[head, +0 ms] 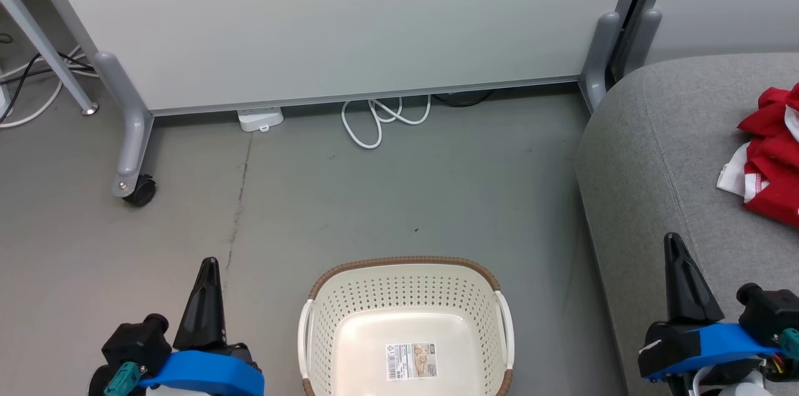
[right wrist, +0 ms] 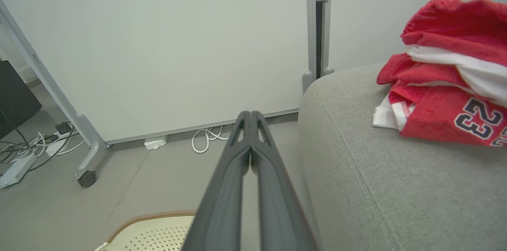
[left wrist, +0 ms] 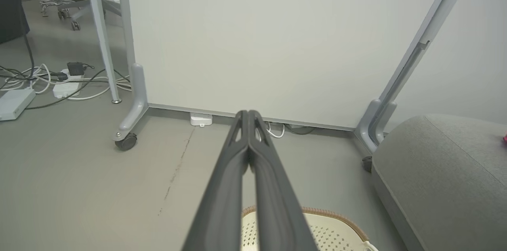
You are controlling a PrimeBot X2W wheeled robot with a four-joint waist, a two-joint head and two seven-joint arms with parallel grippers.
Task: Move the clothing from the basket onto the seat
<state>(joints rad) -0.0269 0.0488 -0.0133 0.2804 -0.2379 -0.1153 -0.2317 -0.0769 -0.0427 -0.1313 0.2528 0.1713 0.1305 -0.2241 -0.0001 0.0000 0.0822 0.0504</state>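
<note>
Seemingly done: red sports jerseys (head: 771, 158) heaped on grey sofa seat (head: 649, 152), laundry basket (head: 406, 262) bare on floor between my arms. Left claw (head: 208, 274), right claw (head: 675, 252) both pinched closed, gripping nothing; I judge arms parked, nothing left to lift.

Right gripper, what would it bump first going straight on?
The right gripper would probably meet the large pale grey partition panel, low down; nothing nearer seems in line, though depth is unclear.

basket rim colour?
Brown, woven-look, on a cream perforated basket. The rim shows best in the head view.
</note>
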